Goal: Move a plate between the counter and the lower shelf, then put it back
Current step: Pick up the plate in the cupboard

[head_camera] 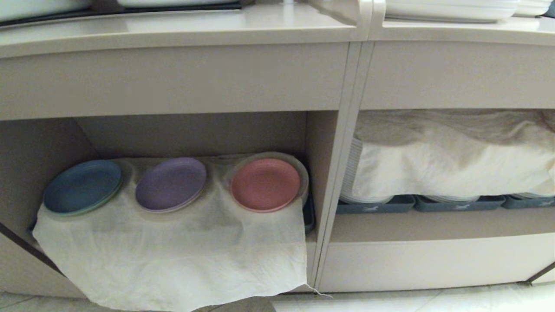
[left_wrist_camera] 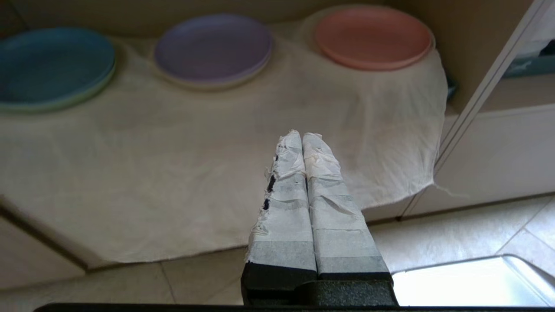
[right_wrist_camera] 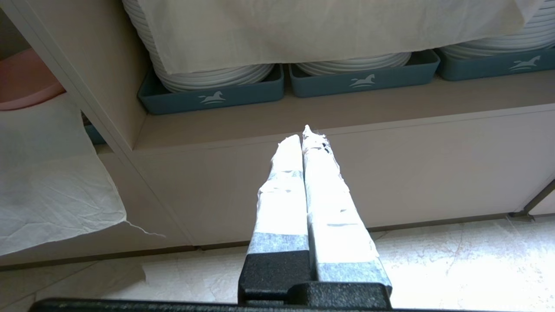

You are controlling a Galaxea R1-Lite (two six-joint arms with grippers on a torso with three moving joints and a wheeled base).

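Note:
The pink plate (head_camera: 265, 183) lies at the right end of the lower shelf (head_camera: 195, 134), on the draped white cloth (head_camera: 182, 255), beside a purple plate (head_camera: 170, 183) and a blue plate (head_camera: 82, 186). The counter (head_camera: 182, 28) runs above the shelf. My left gripper (left_wrist_camera: 302, 135) is shut and empty, held low in front of the hanging cloth, well short of the pink plate (left_wrist_camera: 373, 37). My right gripper (right_wrist_camera: 302, 132) is shut and empty, low before the neighbouring cubby. Neither arm shows in the head view.
The wider cubby on the right holds grey-blue trays (head_camera: 375, 206) with stacked white plates (right_wrist_camera: 208, 78) under another white cloth (head_camera: 451, 160). A vertical divider (head_camera: 338, 173) separates the two cubbies. Pale tiled floor (right_wrist_camera: 455, 260) lies below.

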